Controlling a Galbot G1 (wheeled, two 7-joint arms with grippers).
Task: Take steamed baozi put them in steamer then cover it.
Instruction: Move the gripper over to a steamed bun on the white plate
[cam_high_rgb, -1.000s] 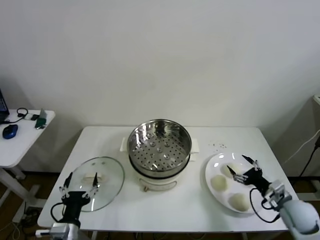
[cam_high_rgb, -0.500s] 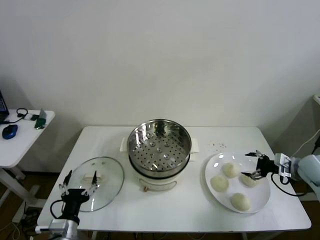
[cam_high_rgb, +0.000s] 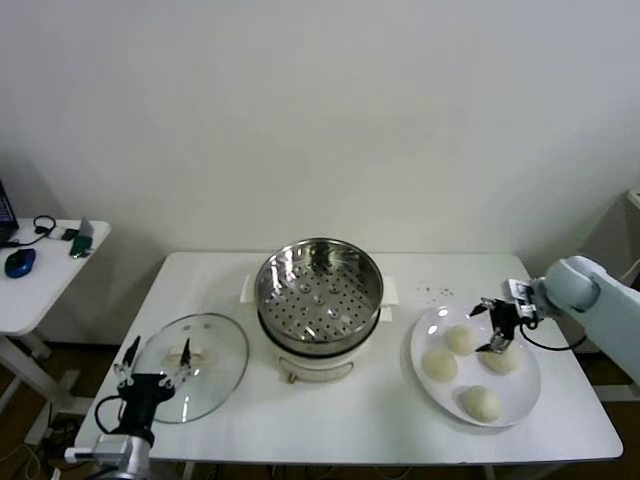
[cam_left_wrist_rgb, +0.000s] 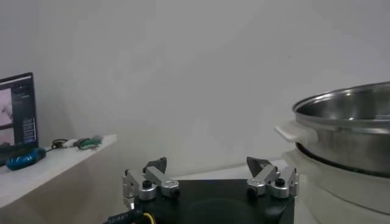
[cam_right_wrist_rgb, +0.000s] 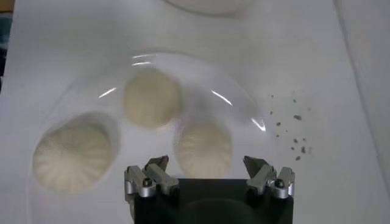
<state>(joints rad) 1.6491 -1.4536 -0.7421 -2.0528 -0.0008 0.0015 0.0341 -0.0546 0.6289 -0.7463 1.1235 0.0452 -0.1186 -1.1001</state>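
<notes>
Baozi under open right claw

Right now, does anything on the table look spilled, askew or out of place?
Only a scatter of small dark specks on the table, between the steamer and the plate; it looks like crumbs or debris. The four baozi sit on the plate, and the lid lies flat beside the steamer.

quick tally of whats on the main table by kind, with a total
steamed baozi: 4
white plate: 1
steamer: 1
glass cover: 1
total: 7
</notes>
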